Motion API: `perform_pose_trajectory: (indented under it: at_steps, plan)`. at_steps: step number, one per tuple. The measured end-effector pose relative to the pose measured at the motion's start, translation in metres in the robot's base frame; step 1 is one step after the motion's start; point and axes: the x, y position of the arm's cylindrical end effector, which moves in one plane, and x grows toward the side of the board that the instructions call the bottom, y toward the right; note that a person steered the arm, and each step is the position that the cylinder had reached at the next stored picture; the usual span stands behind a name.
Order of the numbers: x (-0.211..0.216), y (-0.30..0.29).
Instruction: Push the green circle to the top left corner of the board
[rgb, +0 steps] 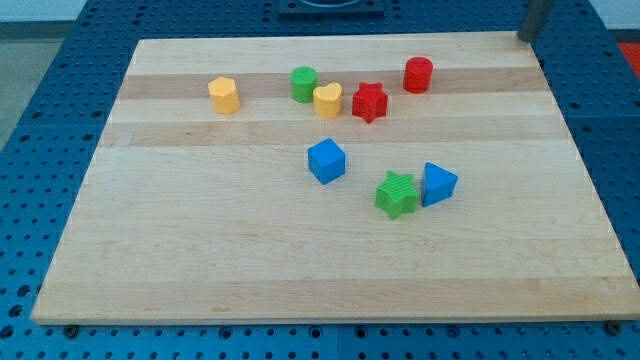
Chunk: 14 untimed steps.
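The green circle (304, 83) stands in the upper middle of the wooden board (250, 260), touching a yellow heart (327, 100) on its lower right side. My tip (523, 38) shows at the view's top right, by the board's top right corner, far to the right of the green circle and apart from every block. The board's top left corner (143, 45) lies up and to the left of the green circle.
A yellow hexagon-like block (224, 95) sits left of the green circle. A red star (369, 101) and a red circle (417, 74) lie to its right. A blue cube (326, 160), a green star (397, 194) and a blue triangle (437, 184) lie lower down.
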Motion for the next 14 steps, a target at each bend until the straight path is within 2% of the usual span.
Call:
perform_pose_trajectory:
  at_steps: [5,10,14]
  plan:
    - [0.029,-0.176]
    - [0.096,-0.241]
    - [0.104,-0.345]
